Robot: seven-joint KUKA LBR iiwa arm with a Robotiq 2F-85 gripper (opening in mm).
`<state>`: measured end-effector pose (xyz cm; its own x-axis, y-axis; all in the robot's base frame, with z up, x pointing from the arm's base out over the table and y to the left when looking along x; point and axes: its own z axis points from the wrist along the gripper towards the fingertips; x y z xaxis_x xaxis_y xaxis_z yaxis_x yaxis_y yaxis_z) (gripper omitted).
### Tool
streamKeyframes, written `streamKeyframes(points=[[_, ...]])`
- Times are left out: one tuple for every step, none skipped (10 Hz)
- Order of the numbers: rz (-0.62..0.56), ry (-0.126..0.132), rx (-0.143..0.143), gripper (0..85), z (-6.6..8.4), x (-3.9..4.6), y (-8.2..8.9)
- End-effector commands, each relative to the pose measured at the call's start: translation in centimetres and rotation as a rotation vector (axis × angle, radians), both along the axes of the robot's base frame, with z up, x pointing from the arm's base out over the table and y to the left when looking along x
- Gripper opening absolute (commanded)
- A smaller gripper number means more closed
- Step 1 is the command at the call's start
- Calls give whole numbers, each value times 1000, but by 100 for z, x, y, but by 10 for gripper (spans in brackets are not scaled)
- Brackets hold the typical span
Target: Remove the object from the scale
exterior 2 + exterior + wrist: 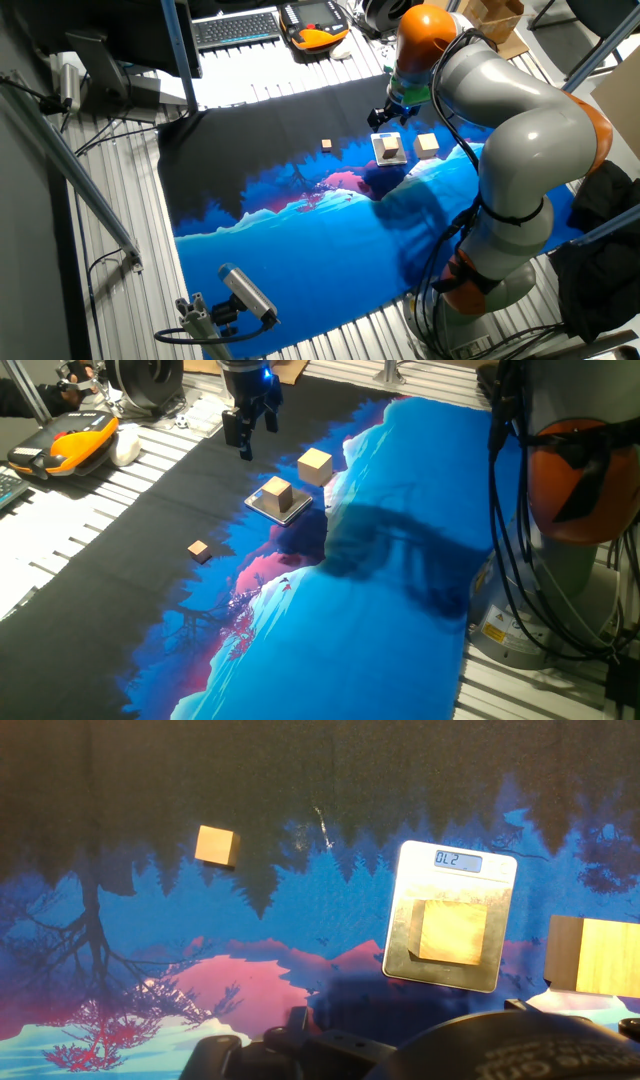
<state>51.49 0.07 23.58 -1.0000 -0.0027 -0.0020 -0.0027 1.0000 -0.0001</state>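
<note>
In one fixed view, the hand point(246, 434) is hanging above the black stretch of the printed mat point(400, 560) covering the desk, its two fingers spread apart and holding nothing. The pale wooden cube point(277, 492) is sitting on the silver scale point(282, 506), near the middle of the mat's far part and apart from the hand. A slightly larger wooden cube point(315, 465) is resting just beyond the scale, and a tiny brown block point(199, 549) is lying well apart toward the near black edge.

In the other fixed view, the grey and orange arm point(510, 120) is bending over the desk, the hand point(383, 117) hovering just behind the scale point(389, 148) carrying the cube point(390, 147).

In the hand view, the cube point(453, 931) is sitting on the lower half of the scale point(450, 915), whose display point(458, 861) is lit.
</note>
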Motion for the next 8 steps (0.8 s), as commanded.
streamKeyframes(points=[[-54, 163, -13, 0, -1, -1, 0], [-61, 156, -12, 0, 1, -5, 0], [-62, 156, -12, 0, 1, -5, -1], [-64, 154, -12, 0, 1, -6, -1], [-64, 154, -12, 0, 1, -6, -1], [-64, 154, -12, 0, 1, -6, -1], [-64, 154, -12, 0, 1, -6, -1], [-64, 154, -12, 0, 1, -6, -1]])
